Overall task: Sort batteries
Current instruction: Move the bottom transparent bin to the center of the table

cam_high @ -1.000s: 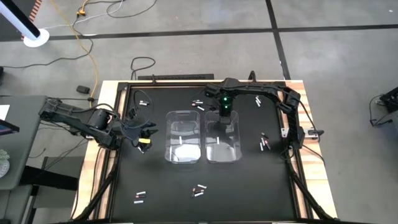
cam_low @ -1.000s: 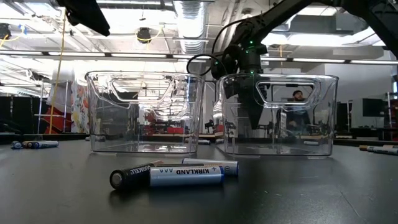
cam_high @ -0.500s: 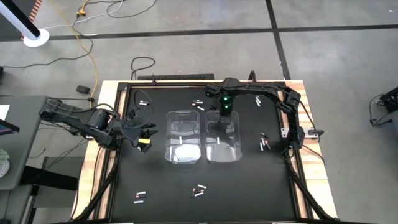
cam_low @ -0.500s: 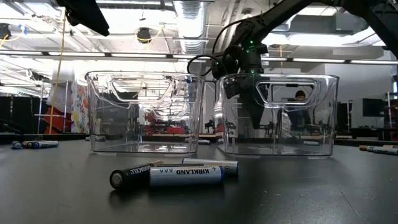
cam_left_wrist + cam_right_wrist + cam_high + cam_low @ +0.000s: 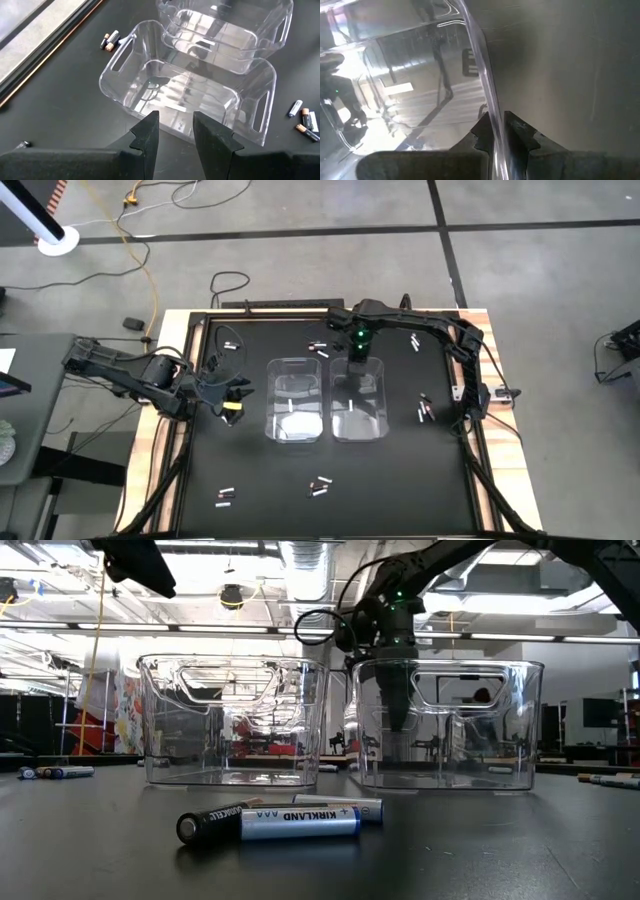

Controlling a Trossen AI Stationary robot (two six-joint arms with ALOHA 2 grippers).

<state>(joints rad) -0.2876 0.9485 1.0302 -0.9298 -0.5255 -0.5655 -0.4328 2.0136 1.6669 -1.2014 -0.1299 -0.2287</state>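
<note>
Your batteries (image 5: 320, 486) lie scattered over the counter (image 5: 250, 480); few are binned. Your right gripper (image 5: 498, 131) pinches the right bin (image 5: 358, 400) wall between its fingers, holding no battery. Release it next. The left gripper (image 5: 174, 131) hovers part-open and empty near the left bin (image 5: 294, 400).

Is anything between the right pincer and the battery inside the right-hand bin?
Only the clear wall of the right bin: the right pincer is clamped on it at the far rim, while the battery lies on the bin's floor.
</note>
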